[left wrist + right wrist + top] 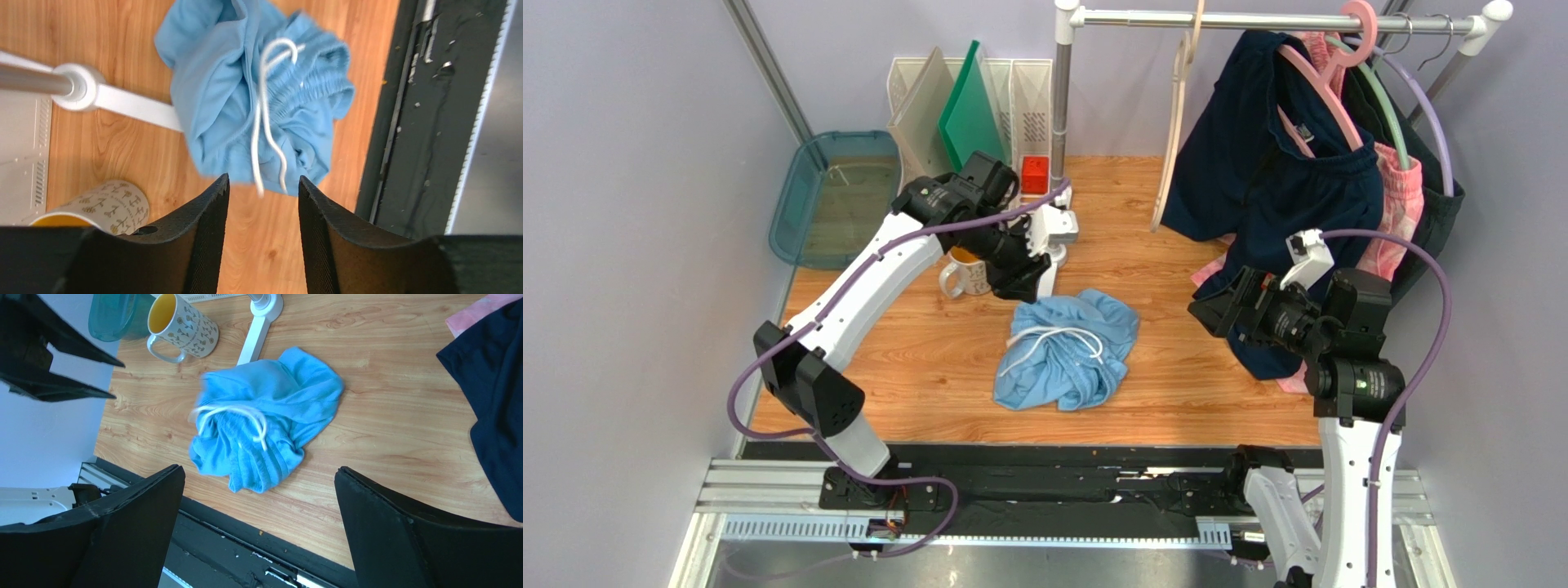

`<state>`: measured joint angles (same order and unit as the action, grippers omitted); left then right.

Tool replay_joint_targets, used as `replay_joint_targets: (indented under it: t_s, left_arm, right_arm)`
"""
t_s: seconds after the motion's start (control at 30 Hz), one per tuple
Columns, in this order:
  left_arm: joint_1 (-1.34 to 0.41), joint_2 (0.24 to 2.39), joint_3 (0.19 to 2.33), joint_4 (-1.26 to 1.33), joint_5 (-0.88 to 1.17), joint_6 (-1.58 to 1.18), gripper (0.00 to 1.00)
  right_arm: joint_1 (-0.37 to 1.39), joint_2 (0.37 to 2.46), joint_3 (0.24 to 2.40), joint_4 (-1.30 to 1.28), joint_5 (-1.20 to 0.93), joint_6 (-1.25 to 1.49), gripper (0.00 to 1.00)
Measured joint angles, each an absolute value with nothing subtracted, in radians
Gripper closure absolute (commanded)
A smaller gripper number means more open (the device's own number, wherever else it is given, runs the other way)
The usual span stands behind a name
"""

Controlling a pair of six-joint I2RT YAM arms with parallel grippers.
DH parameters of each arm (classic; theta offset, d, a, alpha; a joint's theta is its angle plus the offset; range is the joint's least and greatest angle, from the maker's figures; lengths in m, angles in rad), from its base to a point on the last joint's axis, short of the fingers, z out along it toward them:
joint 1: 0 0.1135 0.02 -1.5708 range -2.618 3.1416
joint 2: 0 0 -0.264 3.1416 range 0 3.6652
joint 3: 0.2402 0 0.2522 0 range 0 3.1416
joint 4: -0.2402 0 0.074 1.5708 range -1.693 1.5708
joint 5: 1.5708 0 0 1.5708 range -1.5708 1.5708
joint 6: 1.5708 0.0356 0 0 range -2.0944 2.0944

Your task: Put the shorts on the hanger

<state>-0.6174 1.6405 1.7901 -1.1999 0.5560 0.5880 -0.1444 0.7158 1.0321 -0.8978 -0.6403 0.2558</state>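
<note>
The light blue shorts (1069, 349) lie crumpled on the wooden table, white drawstring on top; they also show in the left wrist view (227, 92) and the right wrist view (270, 429). The pale beige hanger (1173, 123) hangs from the rail at the back, left of the dark garment. My left gripper (1032, 284) hovers just behind the shorts' far edge, jaws apart, with the shorts' edge and drawstring ends showing between its fingertips (263, 180). My right gripper (1210, 312) stands wide open to the right of the shorts, holding nothing (258, 471).
A patterned mug (962, 272) stands beside the left gripper. The rack's white foot (1059, 221) runs under the shorts' far side. Navy and pink garments (1271, 184) hang at the right. A teal bin (830, 196), file holders (971, 104) and a red block (1035, 172) sit behind.
</note>
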Motion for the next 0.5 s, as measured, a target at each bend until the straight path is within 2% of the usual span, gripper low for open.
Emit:
replay_joint_targets:
  t_s: [0.17, 0.43, 0.47, 0.5]
  left_arm:
    - [-0.504, 1.605, 1.634, -1.118, 0.566, 0.619, 0.42]
    - [-0.522, 1.275, 1.248, -0.986, 0.609, 0.626, 0.42]
    - [-0.522, 1.222, 1.195, -0.968, 0.614, 0.625, 0.37]
    - [-0.522, 1.196, 1.169, -0.961, 0.617, 0.624, 0.26]
  right_arm:
    - [-0.144, 0.706, 0.973, -0.898, -0.656, 0.262, 0.03]
    - [-0.138, 0.799, 0.819, -0.834, -0.742, 0.333, 0.08]
    - [-0.129, 0.823, 0.789, -0.804, -0.752, 0.353, 0.09]
    - [-0.122, 0.835, 0.780, -0.792, -0.754, 0.361, 0.09]
